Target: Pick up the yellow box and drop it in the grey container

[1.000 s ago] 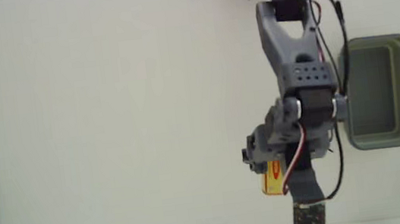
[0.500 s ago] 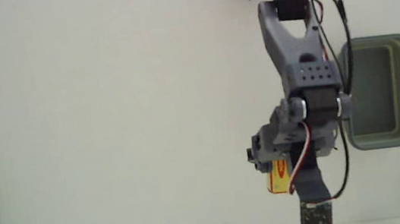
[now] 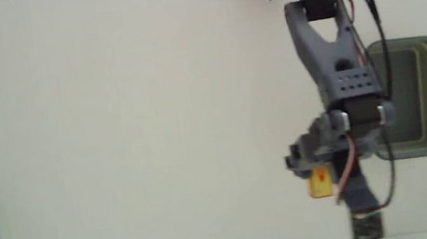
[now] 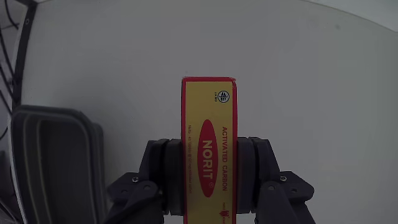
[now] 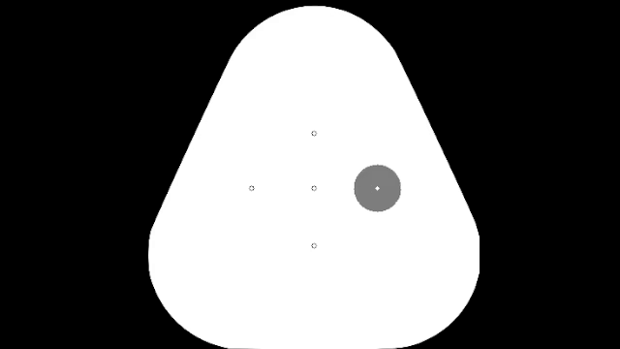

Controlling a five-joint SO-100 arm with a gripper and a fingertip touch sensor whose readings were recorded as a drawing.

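Swinging right since the earlier frame, the arm nears the grey container (image 3: 407, 100). Jaws pinch the yellow box (image 4: 208, 149). Best centre it over the tub before releasing.

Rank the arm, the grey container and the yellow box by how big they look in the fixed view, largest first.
1. the arm
2. the grey container
3. the yellow box, mostly hidden inside the gripper, so only a small part counts.
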